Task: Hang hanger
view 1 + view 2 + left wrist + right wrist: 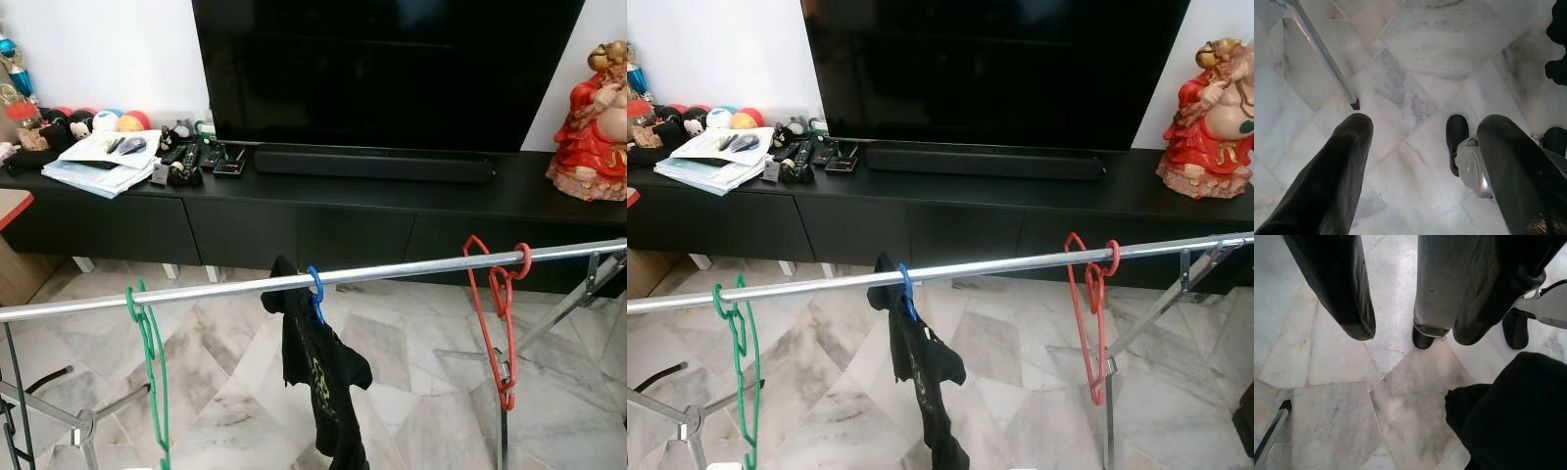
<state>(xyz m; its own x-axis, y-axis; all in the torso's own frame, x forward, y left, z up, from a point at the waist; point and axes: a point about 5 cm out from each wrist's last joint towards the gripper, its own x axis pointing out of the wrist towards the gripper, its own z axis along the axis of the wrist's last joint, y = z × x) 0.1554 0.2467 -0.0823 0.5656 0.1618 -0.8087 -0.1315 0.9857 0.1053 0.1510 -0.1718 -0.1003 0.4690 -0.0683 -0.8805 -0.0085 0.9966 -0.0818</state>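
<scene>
Blue hanger (314,290) w/ black garment (321,377) on rail (411,268); both tools (1415,147) (1396,328) spread apart, holding nothing.

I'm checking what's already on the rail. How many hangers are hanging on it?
4: a dark hanger at the far left, a green hanger near the rail's left end, a blue hanger mid-rail carrying a black garment, and a red hanger toward the right. None seems hidden.

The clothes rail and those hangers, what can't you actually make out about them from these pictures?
- Green hanger: its lower end is cut off by the bottom edge of the left eye view.
- Blue hanger: the black garment covers all but the hook.
- Rail: both ends run past the frame edges.
- Red hanger: whether its bottom touches the stand's post behind it is unclear.
- Print on the garment: too small to read.
</scene>
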